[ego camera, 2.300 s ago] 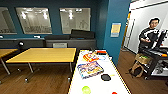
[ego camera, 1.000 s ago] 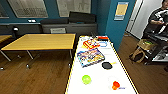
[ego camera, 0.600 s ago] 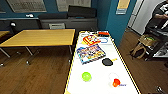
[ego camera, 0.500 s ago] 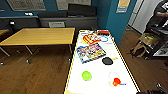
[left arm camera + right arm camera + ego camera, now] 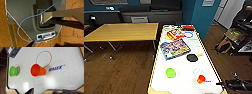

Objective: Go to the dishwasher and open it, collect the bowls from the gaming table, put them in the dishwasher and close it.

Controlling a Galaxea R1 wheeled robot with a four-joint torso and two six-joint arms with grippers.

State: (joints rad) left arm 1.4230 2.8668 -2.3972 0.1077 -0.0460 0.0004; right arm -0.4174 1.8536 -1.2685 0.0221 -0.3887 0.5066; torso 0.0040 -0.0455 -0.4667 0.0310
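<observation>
The right gripper (image 5: pixel 224 84) hangs just off the near right corner of the white bench (image 5: pixel 181 82); whether it is open or closed I cannot tell. An orange cup (image 5: pixel 37 70) stands upright near that corner, a green bowl (image 5: pixel 13 71) near the near left edge. A dark disc (image 5: pixel 192 57) and game boxes (image 5: pixel 174 48) lie farther along.
</observation>
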